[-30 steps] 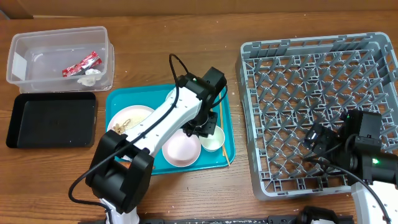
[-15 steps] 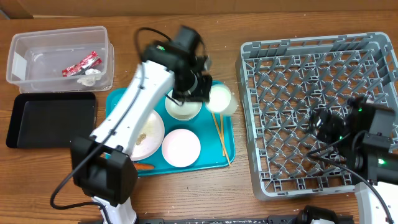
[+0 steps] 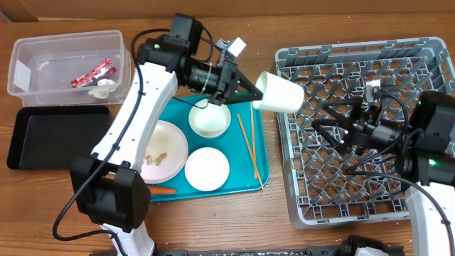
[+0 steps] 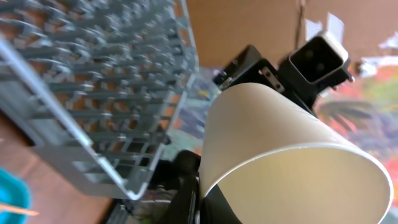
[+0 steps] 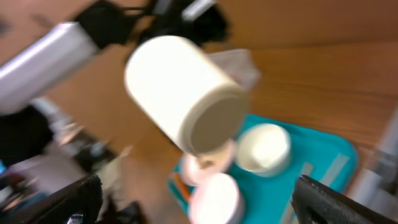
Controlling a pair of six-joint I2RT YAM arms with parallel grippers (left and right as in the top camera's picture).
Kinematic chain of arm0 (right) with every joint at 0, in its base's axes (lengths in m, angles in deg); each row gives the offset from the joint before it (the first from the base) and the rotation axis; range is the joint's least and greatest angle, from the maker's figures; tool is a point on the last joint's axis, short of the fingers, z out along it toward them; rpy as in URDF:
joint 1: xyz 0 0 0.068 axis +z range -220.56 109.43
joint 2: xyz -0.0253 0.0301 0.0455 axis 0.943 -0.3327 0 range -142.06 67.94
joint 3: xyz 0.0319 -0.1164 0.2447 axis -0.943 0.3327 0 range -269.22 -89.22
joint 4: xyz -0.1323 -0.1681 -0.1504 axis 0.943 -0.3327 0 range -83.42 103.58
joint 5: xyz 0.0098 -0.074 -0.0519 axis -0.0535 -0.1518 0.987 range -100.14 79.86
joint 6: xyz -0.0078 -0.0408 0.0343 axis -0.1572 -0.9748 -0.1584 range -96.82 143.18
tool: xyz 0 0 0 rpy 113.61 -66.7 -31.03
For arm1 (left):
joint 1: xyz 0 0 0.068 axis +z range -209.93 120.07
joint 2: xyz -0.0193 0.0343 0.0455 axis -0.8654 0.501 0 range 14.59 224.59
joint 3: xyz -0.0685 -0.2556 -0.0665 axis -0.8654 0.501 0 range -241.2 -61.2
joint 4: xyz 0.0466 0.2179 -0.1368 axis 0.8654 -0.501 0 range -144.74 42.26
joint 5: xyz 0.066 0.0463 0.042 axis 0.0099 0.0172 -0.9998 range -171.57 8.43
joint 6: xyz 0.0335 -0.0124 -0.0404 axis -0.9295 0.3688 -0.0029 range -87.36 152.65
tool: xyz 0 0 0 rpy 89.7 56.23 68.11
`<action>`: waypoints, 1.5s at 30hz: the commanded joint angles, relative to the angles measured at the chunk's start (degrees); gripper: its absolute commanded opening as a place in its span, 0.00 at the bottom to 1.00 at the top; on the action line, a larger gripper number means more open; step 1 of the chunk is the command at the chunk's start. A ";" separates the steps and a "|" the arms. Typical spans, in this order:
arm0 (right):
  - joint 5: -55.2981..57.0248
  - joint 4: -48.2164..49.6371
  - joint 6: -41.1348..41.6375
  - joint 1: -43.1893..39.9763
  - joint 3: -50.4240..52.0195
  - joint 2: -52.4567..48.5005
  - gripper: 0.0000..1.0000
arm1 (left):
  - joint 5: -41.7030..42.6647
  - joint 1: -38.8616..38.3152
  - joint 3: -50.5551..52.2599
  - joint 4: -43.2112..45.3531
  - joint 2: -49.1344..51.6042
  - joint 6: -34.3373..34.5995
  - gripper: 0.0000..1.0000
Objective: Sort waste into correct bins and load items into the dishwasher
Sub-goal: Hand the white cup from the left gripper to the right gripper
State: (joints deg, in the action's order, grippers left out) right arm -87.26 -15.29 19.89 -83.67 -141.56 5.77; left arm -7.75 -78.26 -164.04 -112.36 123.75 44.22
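Pinching the white cup [image 3: 279, 92] by the wall at its open end, the left gripper [image 3: 250, 89] holds it on its side in the air, with the mouth toward the gripper and the flat base pointing to the right of the frame. Seen from overhead, the cup hangs in the upper middle of the frame. It sits over the gap between the teal tray [image 3: 242, 183] and the left rim of the grey dish rack [image 3: 341, 178].

The right gripper [image 3: 325, 119] sits over the left-middle part of the rack, its fingers spread wide with nothing between them. Its tips point left toward the cup's base and stand apart from it. In the right wrist view the cup is blurred in the upper middle, round base toward the camera.

On the teal tray, a deep white bowl [image 3: 210, 121] stands upright just below the left gripper in the frame. A second, shallower white bowl [image 3: 207, 168] is near it toward the bottom edge. To their left a white plate [image 3: 170, 142] carries pale rice scraps [image 3: 155, 158]. The wooden chopsticks [image 3: 249, 146] lie lengthwise along the tray's right side, and an orange carrot [image 3: 163, 190] lies by its lower rim.

At the upper left of the frame, the clear tub [image 3: 43, 50] holds a red wrapper [image 3: 94, 73] with a small foil ball [image 3: 104, 88] just beside it. The black tray [image 3: 57, 136] lies directly below the tub. Everything rests on a wooden table [image 3: 213, 227].
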 commanded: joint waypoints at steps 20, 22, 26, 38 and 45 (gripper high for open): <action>-11.04 1.88 -1.25 -0.09 -1.40 -0.70 0.93 | 7.41 -10.27 -1.07 2.32 -0.50 -1.07 0.04; -11.04 2.58 -1.25 -0.09 -1.40 -0.70 0.86 | 6.43 -10.67 -1.07 2.32 -0.50 -0.76 0.04; -11.06 3.50 -1.22 -0.11 -1.40 -0.70 0.73 | 5.01 -11.06 -1.07 2.38 -0.50 -0.59 0.04; -10.99 3.48 -1.22 -0.11 -1.40 -0.70 0.54 | 0.35 -10.82 -1.07 6.88 -0.50 0.00 0.28; 6.25 2.82 6.01 -0.15 -1.40 -0.68 0.51 | -23.45 -6.91 -1.16 1.55 -0.55 0.00 0.31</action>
State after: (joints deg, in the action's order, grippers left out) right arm -91.18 -12.51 21.86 -83.69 -141.69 5.14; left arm -15.49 -87.88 -164.11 -108.82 123.75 44.44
